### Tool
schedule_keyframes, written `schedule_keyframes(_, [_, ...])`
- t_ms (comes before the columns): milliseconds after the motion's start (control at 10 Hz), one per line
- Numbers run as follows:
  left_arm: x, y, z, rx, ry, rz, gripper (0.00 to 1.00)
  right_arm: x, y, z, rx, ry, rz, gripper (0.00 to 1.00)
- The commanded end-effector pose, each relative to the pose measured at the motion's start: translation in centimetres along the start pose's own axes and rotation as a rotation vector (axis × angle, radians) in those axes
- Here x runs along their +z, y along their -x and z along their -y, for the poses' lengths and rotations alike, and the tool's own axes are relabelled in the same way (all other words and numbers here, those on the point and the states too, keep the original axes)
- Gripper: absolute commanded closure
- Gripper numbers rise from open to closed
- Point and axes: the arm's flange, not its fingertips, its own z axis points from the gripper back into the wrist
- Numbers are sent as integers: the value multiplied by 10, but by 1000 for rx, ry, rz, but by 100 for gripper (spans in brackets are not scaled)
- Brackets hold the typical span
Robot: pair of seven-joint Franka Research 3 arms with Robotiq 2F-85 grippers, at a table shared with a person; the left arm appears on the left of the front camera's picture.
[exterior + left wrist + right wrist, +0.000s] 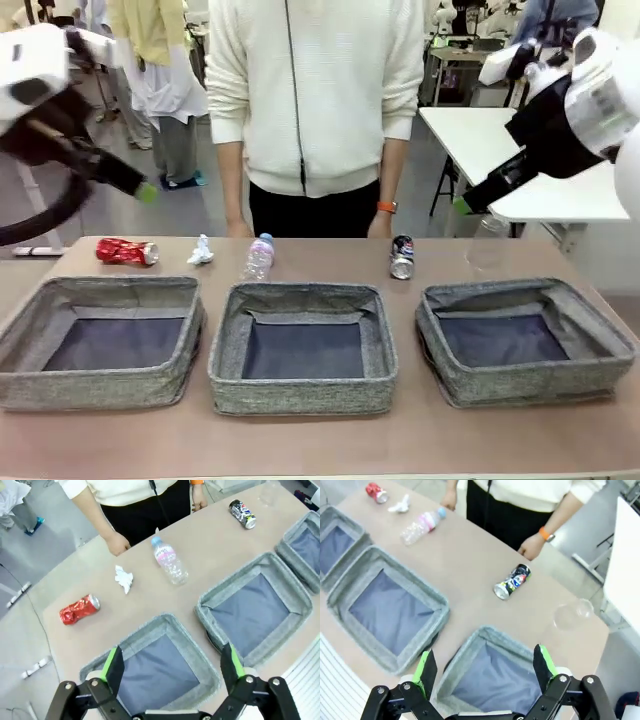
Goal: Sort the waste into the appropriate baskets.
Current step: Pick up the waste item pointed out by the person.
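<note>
Both pairs of green-padded fingers stand spread wide with nothing between them. The left gripper (170, 655) hangs in the air over the left basket (100, 385), and the right gripper (483, 655) hangs over the right basket (530, 385). A middle basket (300, 398) sits between those two. All three stand in a row along the near side of the tan table (300, 445), close together, with their dark bottoms showing.

Past the baskets, the waste lies strung along the far edge, each piece apart from the next. From the left there is a crushed red can (127, 251), a crumpled white paper (201, 250), a clear bottle (258, 257) on its side with its blue cap towards the far edge, a dark can (402, 257) on its side, and a clear cup (487, 245) near the far right corner.

A person (315, 100) in a cream zip-up top stands right at that edge, both hands down by the tabletop, with an orange band (387, 207) on one wrist. Behind them are a grey floor (50, 540) and a white table (480, 130) off to the right.
</note>
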Motion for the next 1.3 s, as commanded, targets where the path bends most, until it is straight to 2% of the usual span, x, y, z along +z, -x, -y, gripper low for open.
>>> schedule_keyframes(0, [-82, 1, -9, 19, 5, -71, 0, -22, -4, 2, -3, -3, -12, 0])
schedule_keyframes(100, [0, 0, 0, 0, 0, 0, 0, -38, -3, -1, 8, -51, -78, 0])
schedule_keyframes(200, [-7, 2, 0, -10, 81, -92, 0, -46, -1, 0, -13, -83, -108, 0])
schedule_keyframes(300, [1, 5, -10, -3, 208, -122, 0, -44, 4, 6, -47, -149, -99, 0])
schedule_keyframes(400, [14, 11, -26, 17, 348, -130, 0, -36, 13, 16, -93, -286, -78, 0])
schedule_keyframes(500, [28, 29, -56, 48, 503, -136, 0, -17, 32, 34, -113, -572, 5, 0])
schedule_keyframes(600, [42, 60, -97, 143, 712, -46, 0, 8, 61, 57, -233, -714, 98, 0])
schedule_keyframes(800, [43, 127, -150, 319, 922, 100, 0, 47, 129, 123, -714, -886, 306, 0])
schedule_keyframes(900, [37, 149, -161, 386, 952, 127, 0, 54, 155, 151, -790, -913, 367, 0])
schedule_keyframes(1000, [21, 177, -172, 515, 996, 208, 0, 56, 196, 203, -988, -976, 368, 0])
schedule_keyframes(1100, [10, 205, -185, 607, 1026, 287, 0, 52, 226, 240, -1116, -998, 380, 0])
schedule_keyframes(1200, [4, 232, -194, 705, 1047, 379, 0, 43, 249, 261, -1195, -995, 383, 0])
